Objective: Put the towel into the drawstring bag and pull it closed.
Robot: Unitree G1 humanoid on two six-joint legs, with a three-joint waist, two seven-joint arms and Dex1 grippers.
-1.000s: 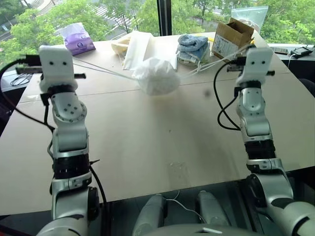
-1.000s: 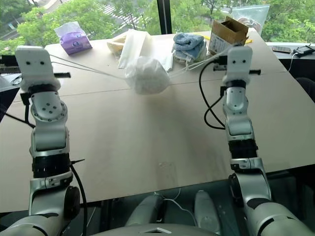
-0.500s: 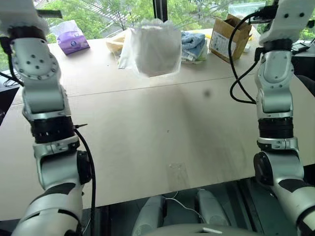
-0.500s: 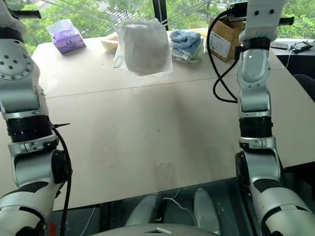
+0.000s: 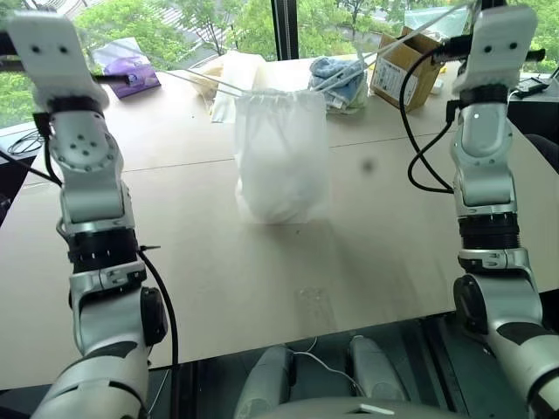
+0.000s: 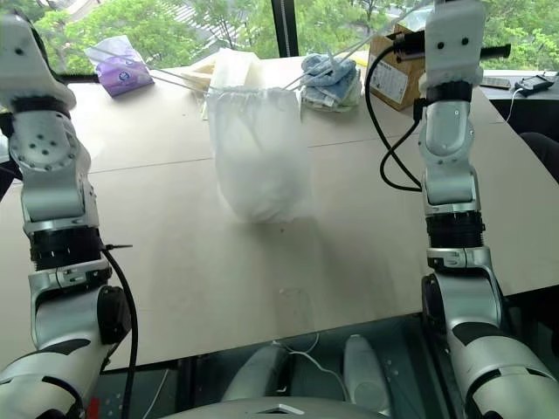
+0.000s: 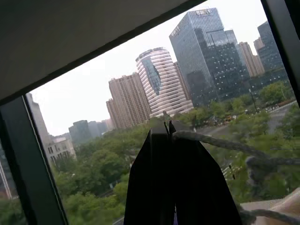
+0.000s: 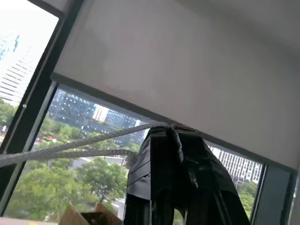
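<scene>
Wrist views showed the left gripper (image 7: 168, 125) and right gripper (image 8: 169, 129) pinched on cords (image 8: 70, 146); head views showed the drawstring bag (image 5: 281, 157) hanging between them.

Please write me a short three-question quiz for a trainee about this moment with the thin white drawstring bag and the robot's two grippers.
1. True or false: the thin white translucent drawstring bag hangs from white cords that run out to both sides.
2. What is each black two-fingered gripper shut on?
A. a cord
B. the brown cardboard box
C. nothing
3. Fill in: behind the bag, the blue folded towels lie on the ______.

Key:
1. True. The gathered mouth is uppermost.
2. A. The left gripper and the right gripper each pinch a cord at the fingertips.
3. Table: the light wooden table.
</scene>
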